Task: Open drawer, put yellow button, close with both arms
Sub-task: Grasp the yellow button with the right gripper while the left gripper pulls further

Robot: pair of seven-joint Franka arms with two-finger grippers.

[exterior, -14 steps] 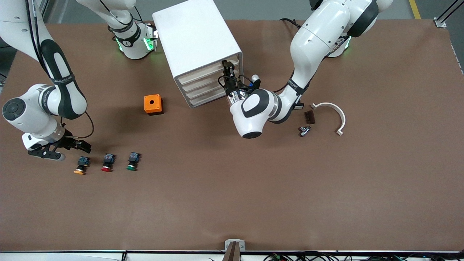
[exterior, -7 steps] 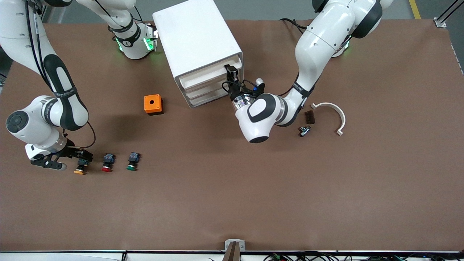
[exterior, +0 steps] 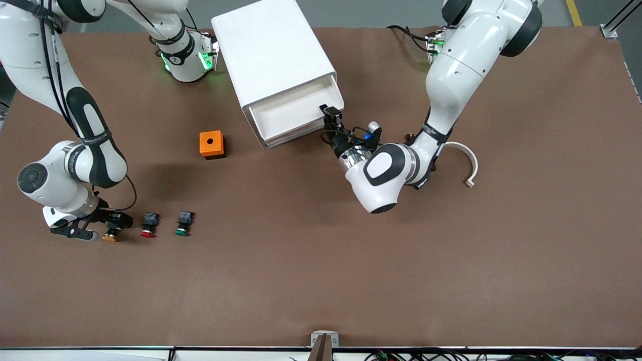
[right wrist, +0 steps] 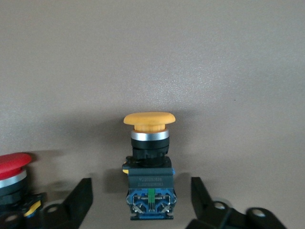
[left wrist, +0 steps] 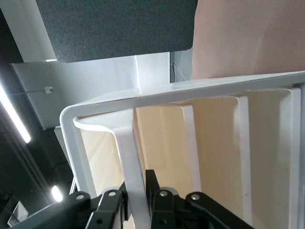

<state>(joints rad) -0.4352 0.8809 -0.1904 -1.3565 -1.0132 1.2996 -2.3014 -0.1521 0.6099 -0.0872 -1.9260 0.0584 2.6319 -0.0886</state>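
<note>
The yellow button (exterior: 109, 237) lies on the table near the right arm's end, with its round cap toward the front camera. In the right wrist view the yellow button (right wrist: 148, 160) shows a black body and a blue rear block. My right gripper (exterior: 118, 220) is low over it and open. In the right wrist view the right gripper (right wrist: 143, 202) has one finger on each side of the blue block, apart from it. The white drawer cabinet (exterior: 271, 50) has its top drawer (exterior: 288, 113) partly pulled out. My left gripper (exterior: 331, 114) is shut on the drawer's front wall (left wrist: 128, 157).
A red-capped button (exterior: 147, 223) and a green-capped button (exterior: 183, 223) lie beside the yellow one, toward the left arm's end. An orange box with a hole (exterior: 211, 144) stands near the cabinet. A white curved piece (exterior: 472, 156) lies by the left arm's elbow.
My left gripper has drawn the top drawer out toward the front camera. My right gripper has moved over the yellow button and come down around its rear block.
</note>
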